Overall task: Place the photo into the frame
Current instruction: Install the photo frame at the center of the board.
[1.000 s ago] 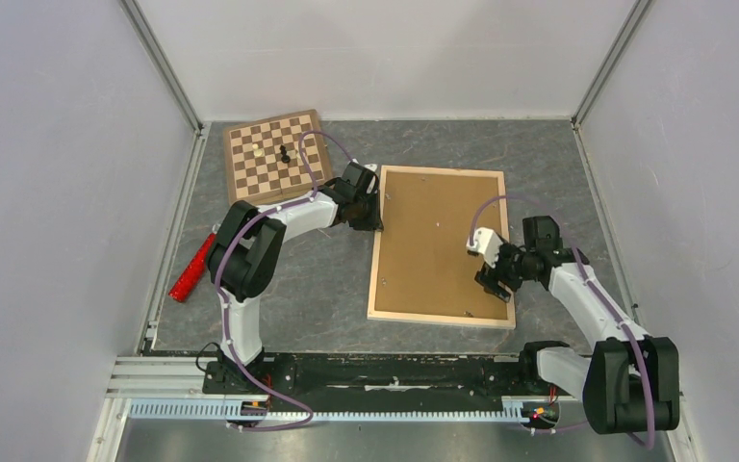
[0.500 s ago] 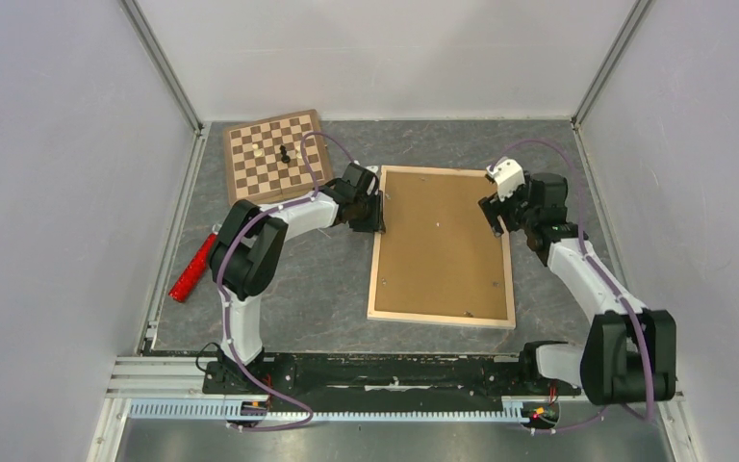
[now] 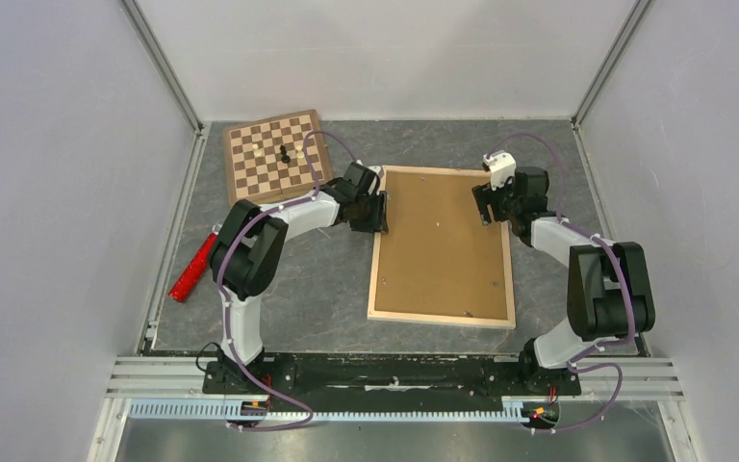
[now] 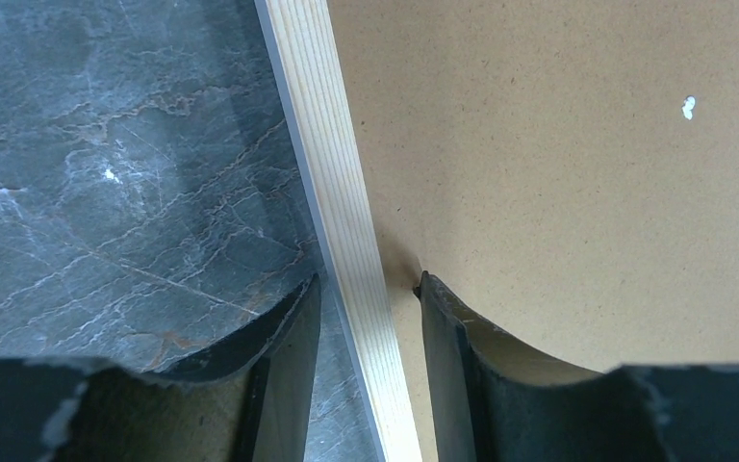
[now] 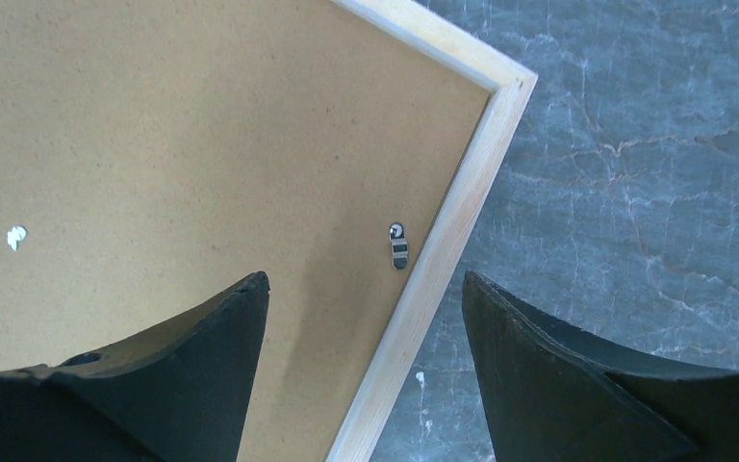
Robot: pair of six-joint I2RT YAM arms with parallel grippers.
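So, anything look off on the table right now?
Minor only: the backing board has small white marks on its surface, and the frame lies slightly skewed to the table edges. Nothing spilled or broken.

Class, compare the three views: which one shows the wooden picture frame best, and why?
Top external: the frame shows whole, all four bars. Left wrist shows a stretch of one bar between the fingers of the left tool; right wrist, one corner.

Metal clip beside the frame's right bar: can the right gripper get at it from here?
Probably yes. The right gripper hangs open just above the metal clip, which lies uncovered on the backing board right beside the bar of the frame. Nothing sits between fingers and clip.
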